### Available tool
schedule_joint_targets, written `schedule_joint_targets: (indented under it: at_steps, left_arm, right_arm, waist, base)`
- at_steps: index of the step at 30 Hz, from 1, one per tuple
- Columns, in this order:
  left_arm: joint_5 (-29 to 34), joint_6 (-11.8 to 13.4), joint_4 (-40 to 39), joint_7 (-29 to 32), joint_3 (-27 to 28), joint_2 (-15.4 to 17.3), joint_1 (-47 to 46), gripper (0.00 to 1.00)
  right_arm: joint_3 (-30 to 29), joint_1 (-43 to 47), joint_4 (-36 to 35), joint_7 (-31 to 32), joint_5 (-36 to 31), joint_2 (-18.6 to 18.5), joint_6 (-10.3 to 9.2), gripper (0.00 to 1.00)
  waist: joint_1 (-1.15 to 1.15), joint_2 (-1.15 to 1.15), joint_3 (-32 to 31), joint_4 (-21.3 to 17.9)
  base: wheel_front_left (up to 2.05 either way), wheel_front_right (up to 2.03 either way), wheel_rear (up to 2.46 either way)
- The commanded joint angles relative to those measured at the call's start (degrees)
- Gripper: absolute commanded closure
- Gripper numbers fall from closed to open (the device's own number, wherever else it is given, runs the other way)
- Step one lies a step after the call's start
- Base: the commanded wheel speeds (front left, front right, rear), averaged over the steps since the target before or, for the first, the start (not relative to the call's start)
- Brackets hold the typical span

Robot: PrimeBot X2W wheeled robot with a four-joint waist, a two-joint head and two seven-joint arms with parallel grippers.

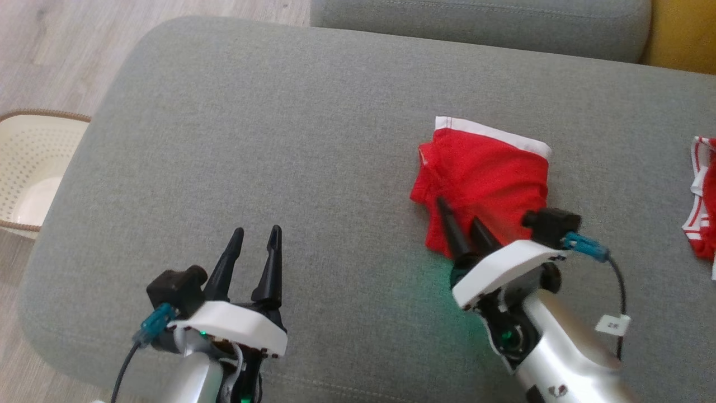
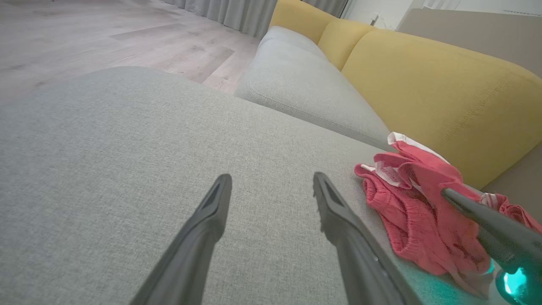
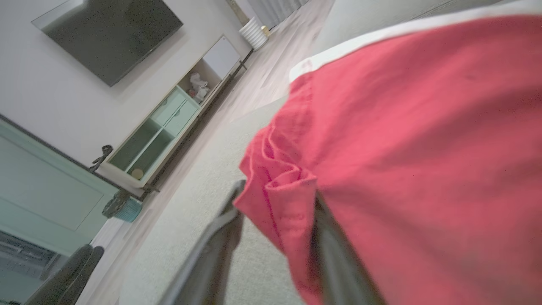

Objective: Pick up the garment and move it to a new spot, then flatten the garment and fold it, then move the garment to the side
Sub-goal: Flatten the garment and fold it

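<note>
The left gripper (image 1: 257, 229) hangs over a bare part of the big grey cloth sofa seat (image 1: 251, 140). Its two long dark fingers are spread apart and nothing is between them. In the left wrist view the left gripper (image 2: 272, 177) points across the grey seat, and the red shorts with a white band (image 2: 415, 199) lie off to its right side, well apart from it.

The right gripper (image 1: 457, 211) is down on the red shorts (image 1: 486, 168). Its fingers point into the near edge of the cloth, and most of the shorts lie just past its tips, with the white band on the far side. In the right wrist view the right gripper (image 3: 278, 190) has its fingers apart too, with a small fold of the red shorts (image 3: 402, 127) sitting between them. The cloth does not look squeezed.

Far out to the left of the left gripper, down on the wood floor, sits a cream plastic basket with little holes (image 1: 28, 162). Out to the right of the right gripper lies another red and white cloth (image 1: 703, 196) at the edge of the seat. A yellow sofa back (image 2: 423, 84) stands behind the shorts.
</note>
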Motion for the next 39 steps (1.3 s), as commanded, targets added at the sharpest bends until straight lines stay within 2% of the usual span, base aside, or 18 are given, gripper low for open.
schedule_joint_targets:
  at_steps: [1,5,12,21,26,31,35,39]
  left_arm:
    - [-0.5,0.2,-1.7,-0.7,1.4,0.2,-1.6,0.00]
    - [-0.8,0.3,-1.7,-0.7,1.2,0.2,-1.6,0.00]
    - [-1.2,0.6,-1.8,-0.7,0.6,0.2,-2.3,0.00]
    - [-0.4,0.6,-1.7,-0.7,1.8,0.2,-2.4,0.00]
    - [-0.1,0.4,-2.6,-0.7,2.3,0.2,-2.3,0.00]
    - [0.0,0.8,-4.7,-0.7,3.6,0.2,-1.6,0.00]
    - [0.2,1.1,-6.3,-0.7,4.7,0.2,-1.3,0.00]
    - [0.4,1.3,-7.4,-0.7,5.5,0.2,-0.6,0.00]
  right_arm:
    - [2.3,-1.9,-2.1,0.2,0.6,0.5,-0.04,0.00]
    - [6.2,-2.3,-0.6,2.7,1.4,0.5,-0.04,0.00]
    - [6.1,-5.4,7.6,3.1,1.2,0.5,-0.04,0.00]
    - [8.4,-8.1,6.8,0.9,2.6,0.5,-0.04,0.00]
    - [8.2,-9.1,5.8,-5.1,-4.5,-3.3,-0.04,0.00]
    - [2.6,-7.7,3.3,-8.6,-10.9,-7.2,-0.04,0.00]
    - [-5.6,-4.8,0.7,-9.5,-19.3,-9.3,-0.04,0.00]
    - [-13.2,-0.1,-6.5,-9.5,-31.6,-9.5,-0.04,0.00]
  waist:
    - [0.00,0.00,0.2,0.1]
    - [0.00,0.00,0.5,0.2]
    - [0.00,0.00,1.3,0.0]
    - [0.00,0.00,0.5,-2.6]
    - [0.00,0.00,-1.8,-5.1]
    - [0.00,0.00,-3.6,-7.4]
    - [0.00,0.00,-3.9,-8.7]
    - [0.00,0.00,-3.5,-9.7]
  base:
    - [0.00,0.00,0.00]
    - [0.00,0.00,0.00]
    - [0.00,0.00,0.00]
    - [0.00,0.00,0.00]
    - [0.00,0.00,0.00]
    - [0.00,0.00,0.00]
    - [0.00,0.00,0.00]
    - [0.00,0.00,0.00]
